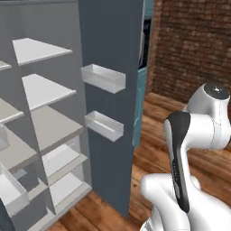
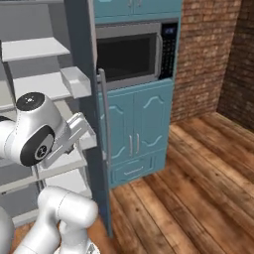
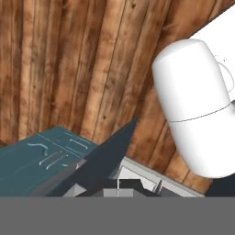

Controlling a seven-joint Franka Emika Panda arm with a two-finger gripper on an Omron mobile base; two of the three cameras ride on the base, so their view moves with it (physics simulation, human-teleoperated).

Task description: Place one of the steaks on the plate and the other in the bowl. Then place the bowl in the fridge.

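fridge door (image 1: 110, 113): flat matt grey-blue, looks like painted metal, no shine at all
door bins (image 1: 103, 77): pale, see-through-ish plastic, smooth
shelves (image 1: 45, 90): matt light grey, plain and smooth
floor (image 2: 198, 178): wood planks, warm brown, visible grain, kinda satin
wall (image 2: 206, 54): rough red-brown brick, matt
cabinets (image 2: 141, 131): teal painted wood, smooth, with thin metal-looking handles
microwave (image 2: 134, 52): brushed silvery frame, dark glossy glass front
robot arm (image 1: 198, 126): glossy white plastic shell, dark matt joints
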